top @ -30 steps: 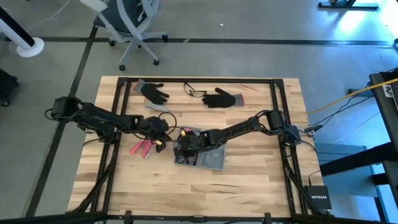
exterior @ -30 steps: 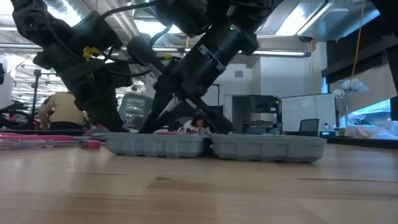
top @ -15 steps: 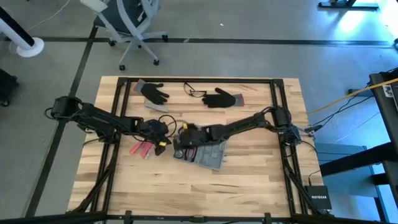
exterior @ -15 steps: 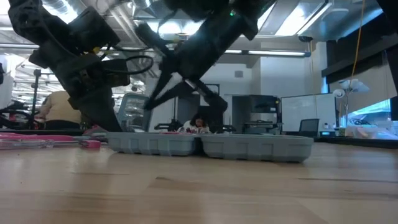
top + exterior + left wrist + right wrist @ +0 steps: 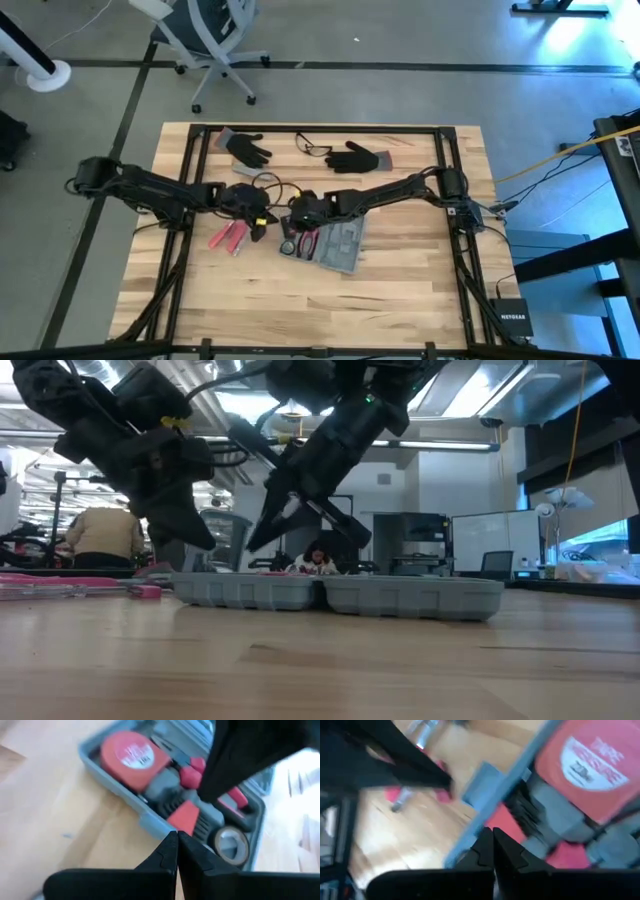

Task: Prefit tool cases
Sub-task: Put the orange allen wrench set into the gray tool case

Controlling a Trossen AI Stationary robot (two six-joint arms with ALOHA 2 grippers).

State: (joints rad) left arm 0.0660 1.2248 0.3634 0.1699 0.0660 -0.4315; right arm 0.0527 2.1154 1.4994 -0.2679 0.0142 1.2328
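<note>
The tool case [image 5: 328,243] lies open and flat near the middle of the wooden table [image 5: 420,290]. Inside it are a red tape measure [image 5: 132,755], red tools and a roll of tape [image 5: 230,841]. The right gripper [image 5: 300,212] sits at the case's 11 o'clock corner, its fingers pressed together, holding nothing. The left gripper [image 5: 258,215] is just beside the case at 9 o'clock, clenched too and empty. Loose red-handled tools [image 5: 228,239] lie farther out at 9 o'clock. Two black gloves [image 5: 352,157] and glasses [image 5: 313,147] lie at 12 o'clock.

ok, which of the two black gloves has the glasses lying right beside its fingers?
The right-hand glove, grey cuff toward the right arm's side. The glasses lie by its fingertips; the other glove sits further left, apart from them.
</note>
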